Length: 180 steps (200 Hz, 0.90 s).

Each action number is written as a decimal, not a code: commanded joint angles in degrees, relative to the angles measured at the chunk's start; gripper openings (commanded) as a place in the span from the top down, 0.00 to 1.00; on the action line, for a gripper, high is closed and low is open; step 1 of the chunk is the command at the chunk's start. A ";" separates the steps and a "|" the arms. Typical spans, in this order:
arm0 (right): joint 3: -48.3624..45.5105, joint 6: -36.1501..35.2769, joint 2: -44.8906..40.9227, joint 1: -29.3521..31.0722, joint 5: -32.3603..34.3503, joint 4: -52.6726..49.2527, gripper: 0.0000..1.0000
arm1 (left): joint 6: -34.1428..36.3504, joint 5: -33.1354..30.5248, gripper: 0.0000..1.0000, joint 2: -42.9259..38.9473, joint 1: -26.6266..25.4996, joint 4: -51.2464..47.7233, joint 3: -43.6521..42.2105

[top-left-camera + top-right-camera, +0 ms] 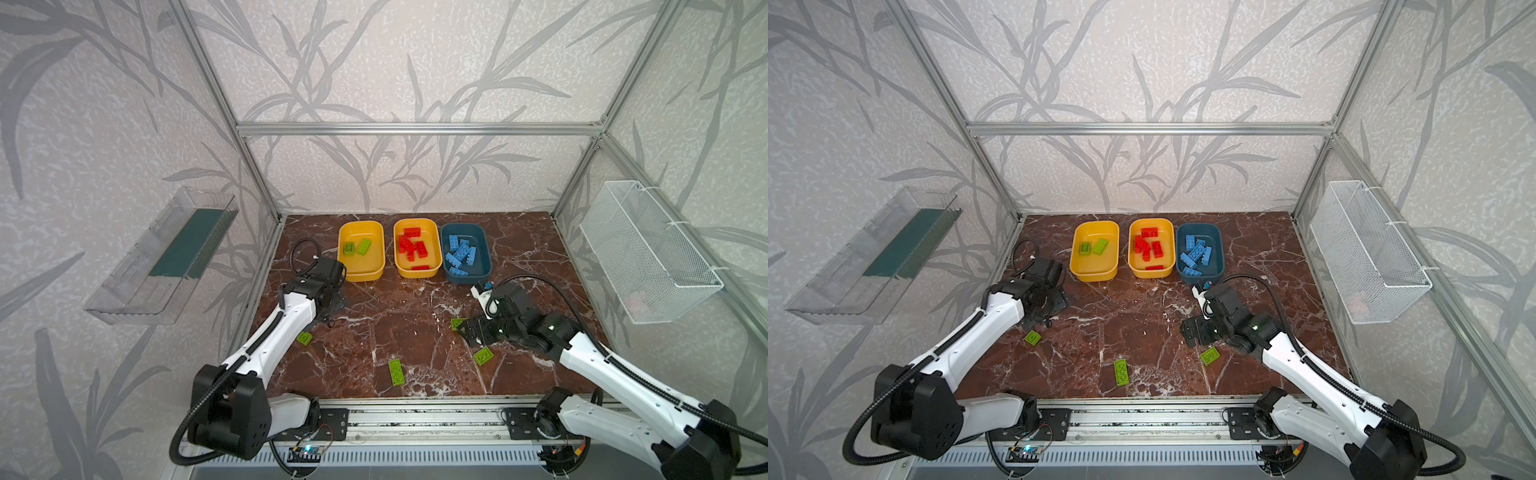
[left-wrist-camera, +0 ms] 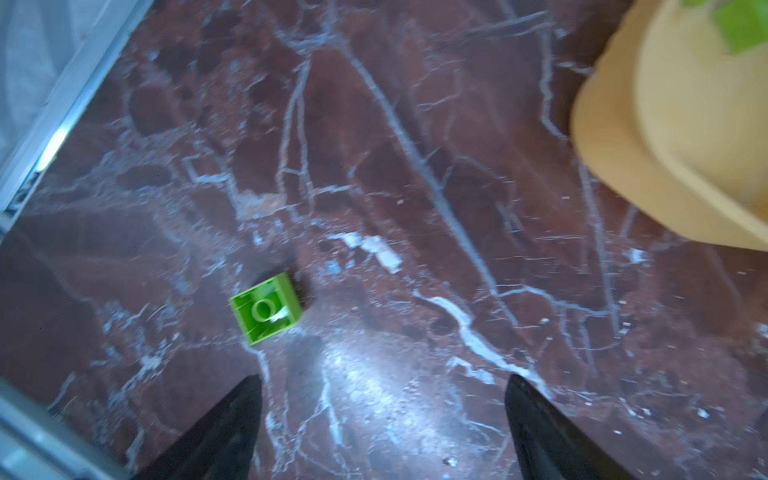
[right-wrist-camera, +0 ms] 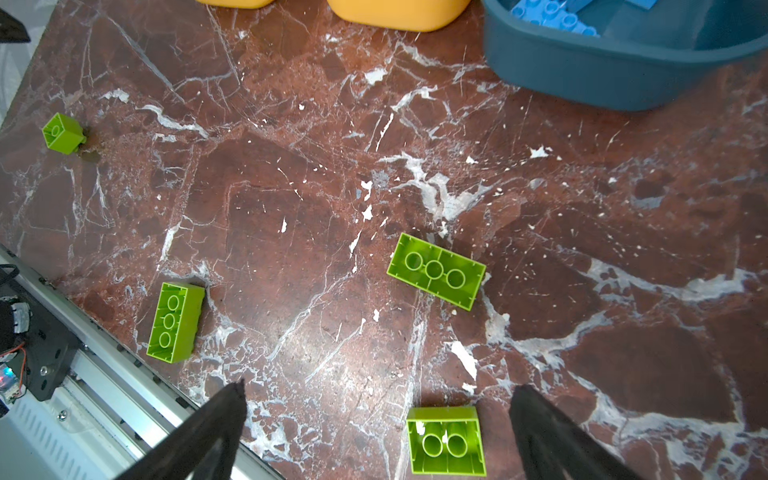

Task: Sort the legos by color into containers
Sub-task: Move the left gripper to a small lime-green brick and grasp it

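I log: L gripper spread, empty, centre-left in both top views; R gripper spread, empty, centre-right. Left yellow tub: 2 green legos. Mid yellow tub: red legos. Teal tub: blue legos. 4 loose green bricks on marble tabletop, lower centre.

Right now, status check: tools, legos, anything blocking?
Left tool open, empty. Right tool open, empty. Four green legos loose on table; red legos in yellow tub, blue legos in teal tub. Nothing in the way.
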 commanded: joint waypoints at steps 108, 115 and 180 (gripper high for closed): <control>-3.58 -0.35 8.23 -0.49 -7.89 11.11 0.01 | -6.76 4.27 0.16 4.62 10.90 5.83 -8.59; -3.61 -0.35 8.07 -0.62 -7.89 11.00 0.01 | -6.73 4.28 0.17 4.98 10.92 6.20 -8.67; -3.76 -0.53 8.05 -1.15 -7.99 10.34 0.01 | -6.10 5.74 0.33 7.57 13.91 10.22 -10.49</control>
